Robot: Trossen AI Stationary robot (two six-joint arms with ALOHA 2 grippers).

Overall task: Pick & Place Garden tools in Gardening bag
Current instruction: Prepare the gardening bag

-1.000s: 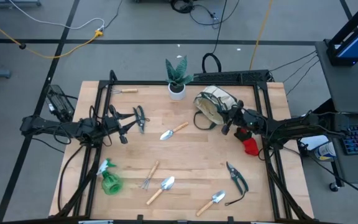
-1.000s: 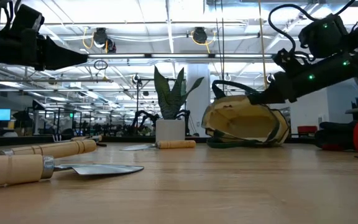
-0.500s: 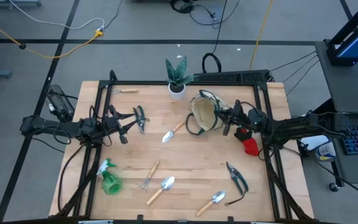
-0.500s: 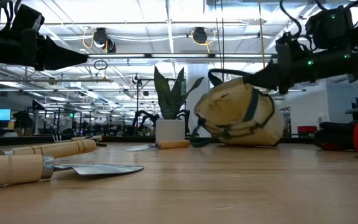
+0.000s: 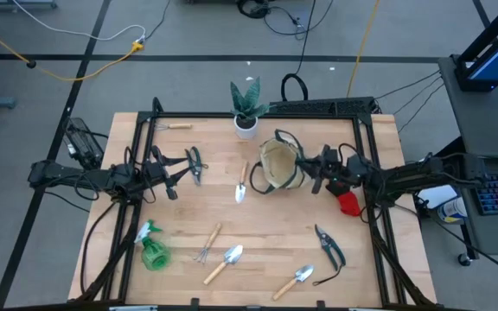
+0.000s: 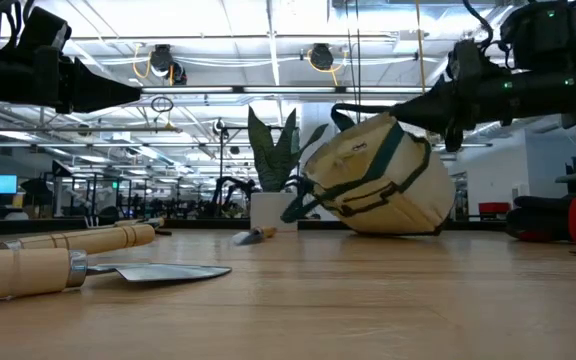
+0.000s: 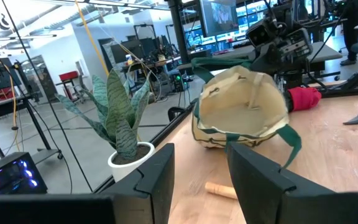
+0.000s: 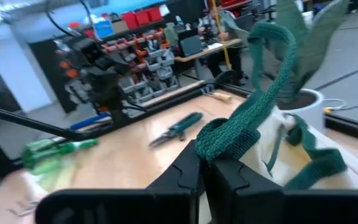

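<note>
Our right gripper [image 5: 316, 164] has its fingers clamped on the gardening bag's [image 5: 281, 164] green handle [image 8: 253, 109], bag tipped at one o'clock from the tabletop [image 5: 266, 229] centre. The strap could slip, dropping it onto the nearby trowel [image 5: 241, 183]. Our left gripper [image 5: 177, 173] waits at nine o'clock, fingers apart.

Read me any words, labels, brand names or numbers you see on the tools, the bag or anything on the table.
No text is legible in any view.
Beige canvas gardening bag with green trim: a small patch shows in the low view, too small to read.
Green spray bottle: no readable label.
Monitors beyond the table, left wrist view: blurred.
</note>
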